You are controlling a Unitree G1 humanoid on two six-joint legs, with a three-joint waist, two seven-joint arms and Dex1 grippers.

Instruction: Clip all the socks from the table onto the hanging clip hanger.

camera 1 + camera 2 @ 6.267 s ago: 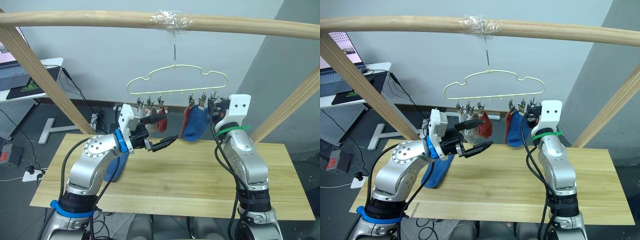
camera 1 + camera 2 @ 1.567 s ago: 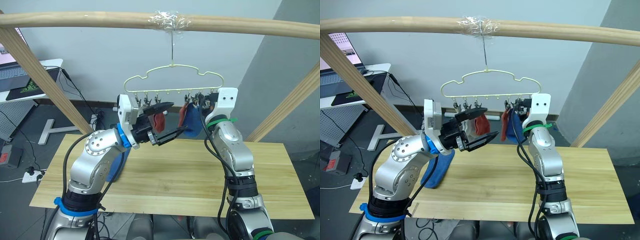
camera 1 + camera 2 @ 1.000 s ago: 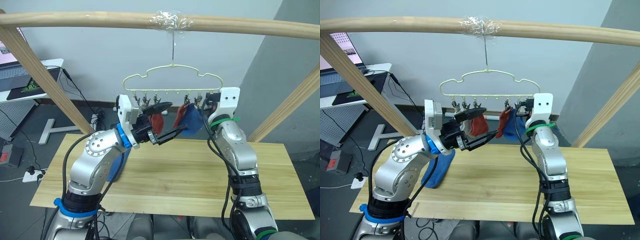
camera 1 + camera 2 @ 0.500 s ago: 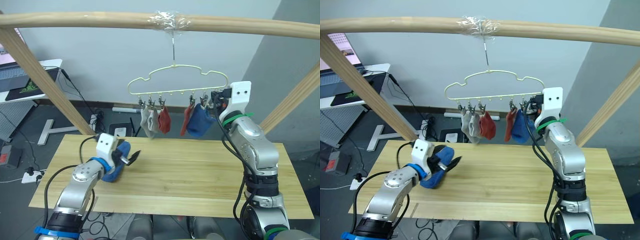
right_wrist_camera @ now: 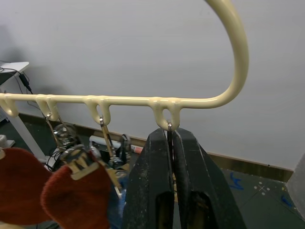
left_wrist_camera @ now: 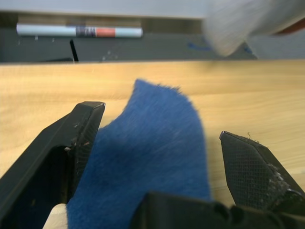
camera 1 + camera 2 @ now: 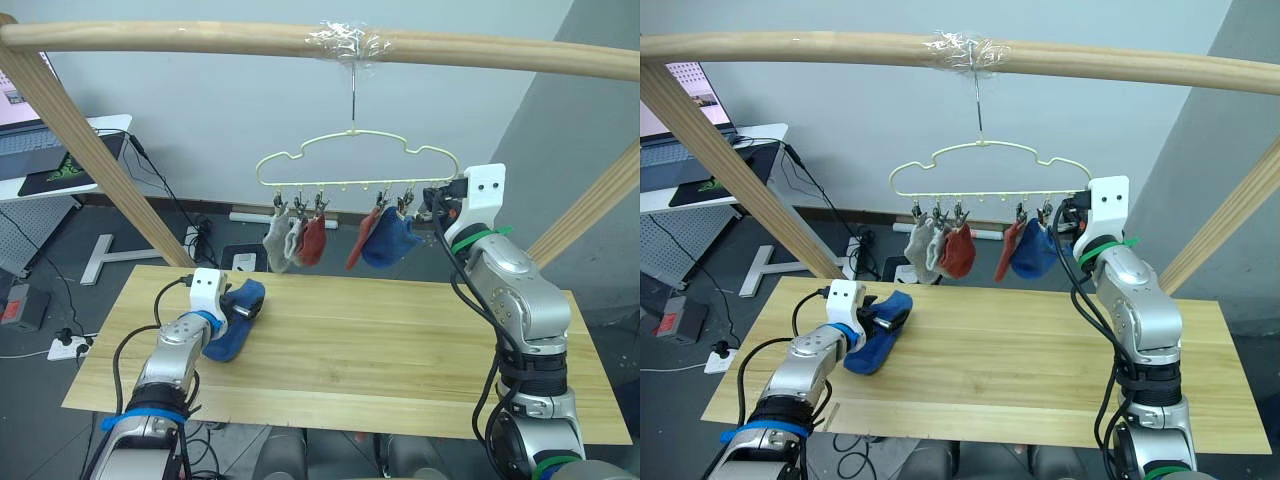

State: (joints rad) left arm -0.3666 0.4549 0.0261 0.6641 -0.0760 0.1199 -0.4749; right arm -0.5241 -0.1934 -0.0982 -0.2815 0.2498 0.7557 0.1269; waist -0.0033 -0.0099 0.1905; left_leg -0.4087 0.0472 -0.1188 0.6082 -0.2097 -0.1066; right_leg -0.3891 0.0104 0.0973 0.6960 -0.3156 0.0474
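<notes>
Wide light-wood plank tabletop (image 7: 400,340): one blue ankle sock (image 7: 236,318) lying near its left end, left hand (image 6: 157,157) spread wide astride it. Pale yellow-green wire clip hanger (image 7: 985,168), hung from a thick wooden bar (image 7: 200,38): grey, rust-red and blue socks clipped on; right hand (image 5: 172,143) pressed together on the endmost small metal clip (image 5: 169,128).

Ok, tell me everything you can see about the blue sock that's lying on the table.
The blue sock is a short, fuzzy, plain-fabric ankle sock lying crumpled near the left end of the wooden table. The left pincer is open around it, one finger on either side, with the sock's far end humped up between them.
</notes>
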